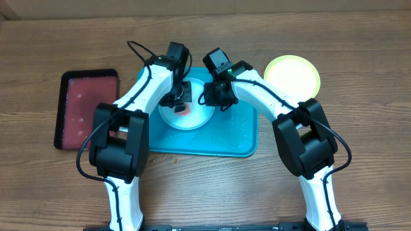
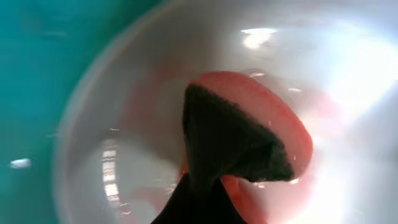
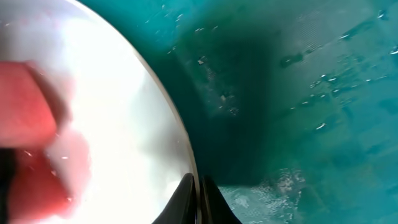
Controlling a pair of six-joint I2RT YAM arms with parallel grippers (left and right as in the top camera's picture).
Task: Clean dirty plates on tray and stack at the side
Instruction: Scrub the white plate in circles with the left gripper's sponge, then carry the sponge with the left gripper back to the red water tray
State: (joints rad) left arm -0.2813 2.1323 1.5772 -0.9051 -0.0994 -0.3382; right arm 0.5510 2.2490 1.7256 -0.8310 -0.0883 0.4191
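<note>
Pinching red sponge point(image 2: 261, 118) in left gripper point(image 2: 189, 202), pressing it onto white plate point(image 2: 118, 168) directly beneath. Clamping plate rim with right gripper point(image 3: 198, 200), fingers pressed together. Keeping plate on turquoise tray point(image 1: 239, 138) underneath. Noting yellow-green plate point(image 1: 292, 76) lying beyond right gripper, off tray.

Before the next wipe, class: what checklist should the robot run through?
1. Left fingers shut on the red sponge: ok.
2. Sponge resting on the white plate: ok.
3. Plate lying inside the turquoise tray: ok.
4. Right fingers pinching the plate's rim: cannot tell; they are shut right at it.
5. Red smear wiped off: not ok.
</note>
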